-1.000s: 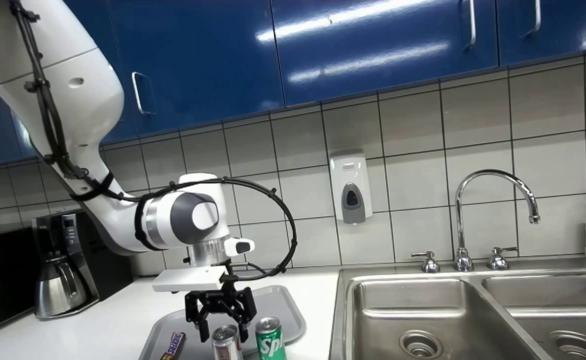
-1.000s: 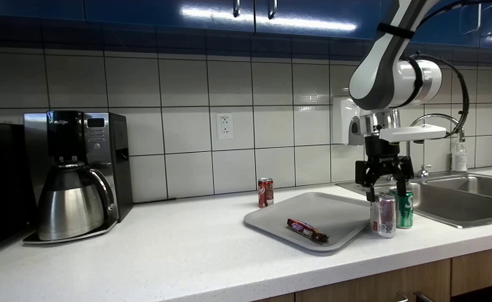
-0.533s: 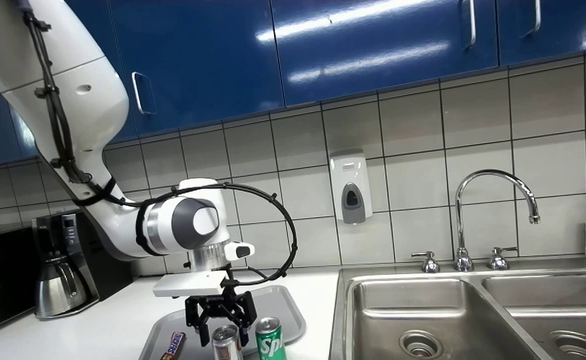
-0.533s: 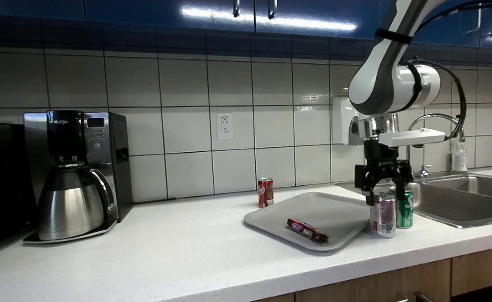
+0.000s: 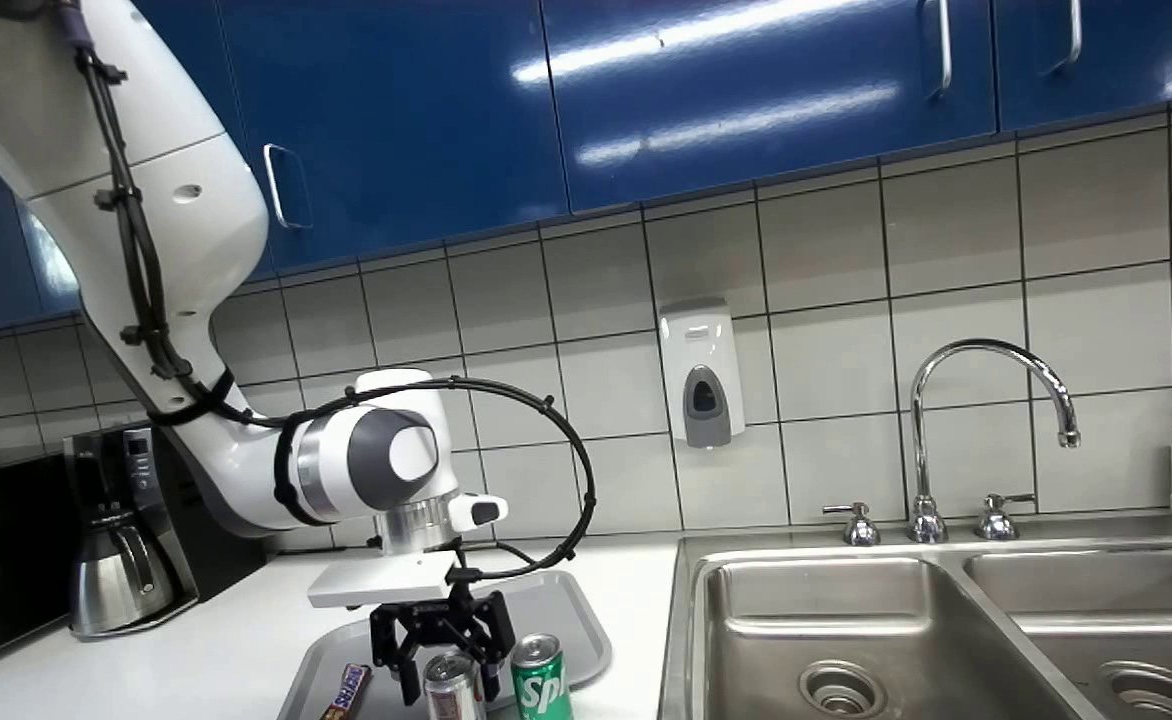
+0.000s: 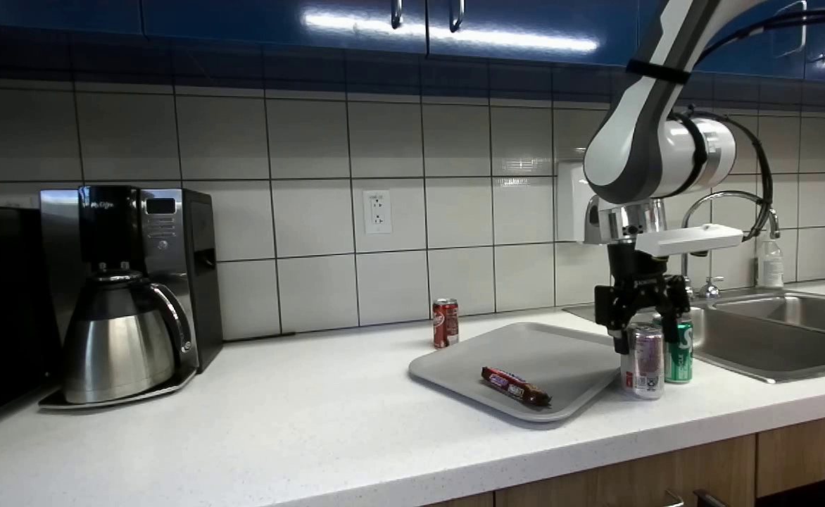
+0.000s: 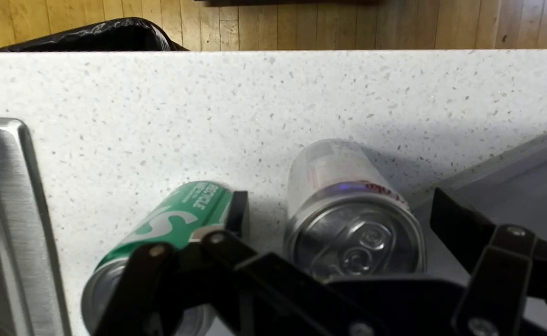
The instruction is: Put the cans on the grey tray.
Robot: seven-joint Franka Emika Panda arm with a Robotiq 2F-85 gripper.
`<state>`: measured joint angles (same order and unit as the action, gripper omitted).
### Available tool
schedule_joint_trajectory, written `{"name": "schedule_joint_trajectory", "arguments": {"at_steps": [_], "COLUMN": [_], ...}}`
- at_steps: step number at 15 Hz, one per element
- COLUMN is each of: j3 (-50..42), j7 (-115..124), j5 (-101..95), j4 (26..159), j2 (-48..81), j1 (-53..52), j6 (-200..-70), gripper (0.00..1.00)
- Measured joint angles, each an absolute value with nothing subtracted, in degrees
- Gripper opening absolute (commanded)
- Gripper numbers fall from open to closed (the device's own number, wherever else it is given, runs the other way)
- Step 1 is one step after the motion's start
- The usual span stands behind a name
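Speckled white kitchen surface (image 6: 257,422) | fingers (image 7: 458,228) spread, gaps either side of silver Coke can (image 7: 348,212), centre of wrist view | green Sprite can (image 7: 175,221), lower left there | red soda can (image 6: 445,323) beside grey tray (image 6: 553,348), mid-frame in an exterior view

On the green can (image 5: 543,680), "Sp" can be read in an exterior view, and the wrist view shows on it a white "S" with "RECYCLE". The silvery can (image 7: 348,205) carries red letters which look like "coke", and the candy bar (image 5: 347,692) has "SNICKERS" on it. The coffee maker (image 6: 111,232) bears "Mr. Coffee", while the lettering on the red can (image 6: 445,325) is too small to read surely.
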<state>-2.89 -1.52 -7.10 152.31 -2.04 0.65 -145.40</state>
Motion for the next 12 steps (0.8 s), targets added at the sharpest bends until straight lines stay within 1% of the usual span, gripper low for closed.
{"name": "schedule_joint_trajectory", "arguments": {"at_steps": [1, 2, 3, 4, 5, 6, 7, 12], "j3": [-2.87, -2.85, -2.82, -2.8, -2.76, -2.72, -2.67, -2.52], "j7": [-1.52, -1.52, -1.52, -1.52, -1.52, -1.52, -1.52, -2.5], "j5": [-7.1, -7.1, -7.1, -7.1, -7.1, -7.1, -7.08, -5.45], "j4": [152.28, 152.21, 152.11, 152.03, 151.96, 151.89, 151.8, 151.62], "j2": [-1.86, -1.68, -1.52, -1.41, -1.34, -1.33, -1.33, -1.34], "j1": [0.65, 0.64, 0.63, 0.61, 0.58, 0.55, 0.52, 0.21], "j6": [-145.55, -145.67, -145.79, -145.92, -146.02, -146.07, -146.09, -145.94], "gripper": [0.75, 0.72, 0.66, 0.58, 0.49, 0.42, 0.38, 0.38]}}
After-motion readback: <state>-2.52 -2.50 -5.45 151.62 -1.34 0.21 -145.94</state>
